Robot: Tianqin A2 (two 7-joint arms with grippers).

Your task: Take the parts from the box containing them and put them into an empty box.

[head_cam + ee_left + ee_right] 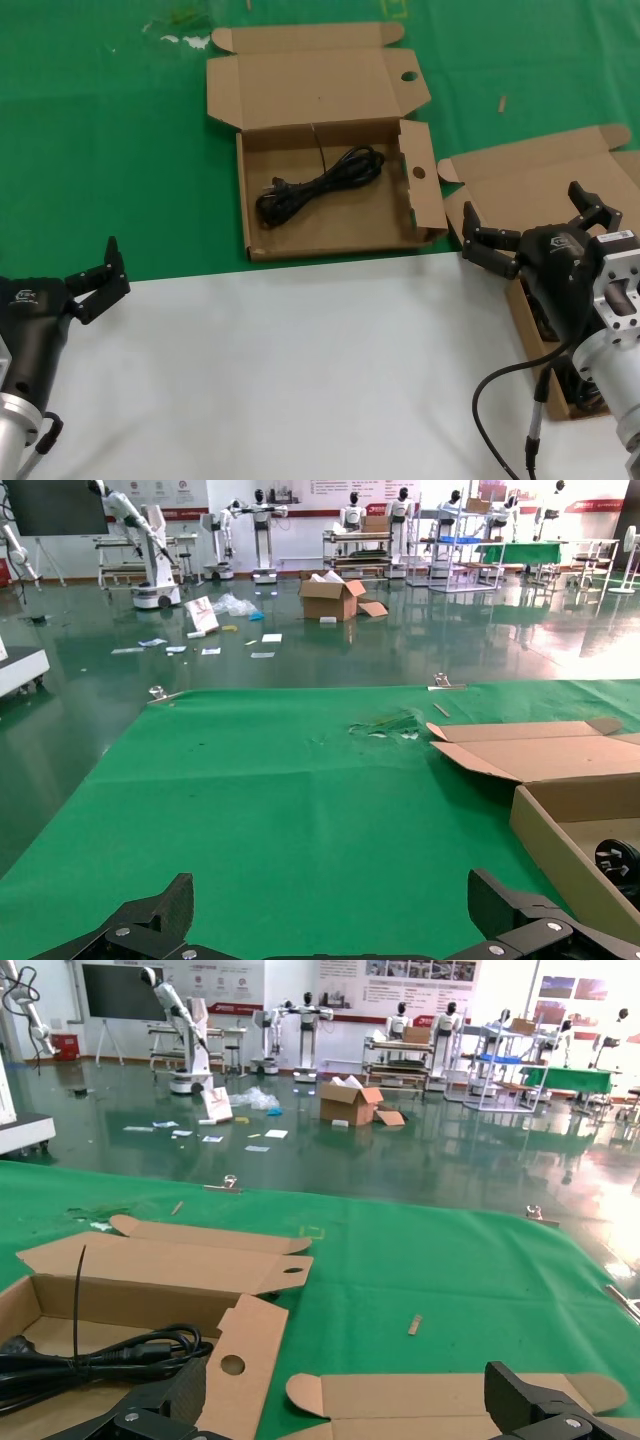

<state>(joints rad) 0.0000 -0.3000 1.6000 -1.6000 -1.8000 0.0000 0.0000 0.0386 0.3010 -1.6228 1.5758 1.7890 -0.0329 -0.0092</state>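
One black cable bundle (318, 186) already lies in box with round holes (425, 205), at middle of green worktop (110, 150). Plain-flap box (560, 170) sits at right, mostly hidden under right arm; can't tell how many cables left inside. Right end effector (530, 235) hangs above it, fingers wide apart, holding nothing. Left end effector (98, 280) parked near left, fingers apart, empty. Looks part done.

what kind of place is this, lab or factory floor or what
Most likely a robotics lab or demo hall. Beyond the green table cover, other robots on stands line a glossy floor, with shelving racks and wall posters behind. Scattered papers and an open carton suggest active testing.
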